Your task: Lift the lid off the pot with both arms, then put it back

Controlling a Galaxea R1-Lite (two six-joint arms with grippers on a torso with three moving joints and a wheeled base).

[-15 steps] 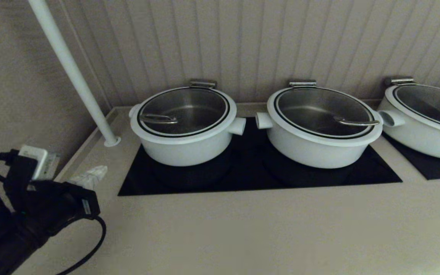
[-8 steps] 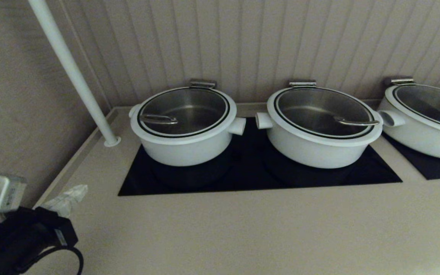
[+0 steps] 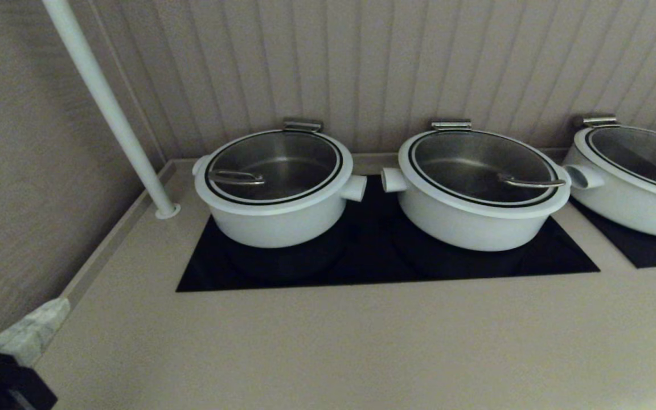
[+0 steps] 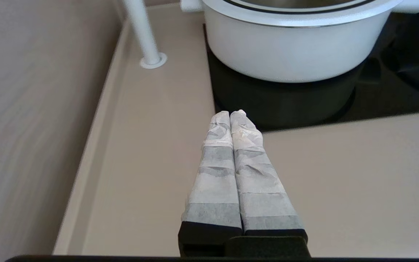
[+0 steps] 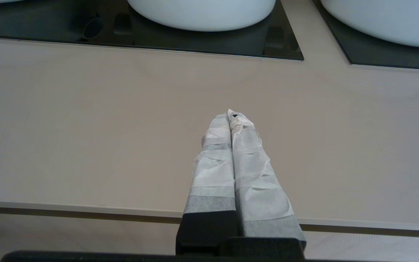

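The lid (image 3: 274, 165) sits flat on the pot (image 3: 275, 219), its wire handle (image 3: 236, 177) lying left to right near the lid's left edge. Clear glass, white rim, thin black ring, steel showing through. The pot stands upright on the black cooktop (image 3: 373, 259), stubby handles out to each side. Left gripper (image 4: 234, 115), jaws pressed together, hangs low off the counter's left front corner; the pot is ahead of its tips. Right gripper (image 5: 234, 114), jaws also together, holds nothing over the counter (image 5: 86, 127).

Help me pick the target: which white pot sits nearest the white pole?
The narrower, deeper round white pot on the left, its glass lid on; the two wider pots sit farther right of the pole.
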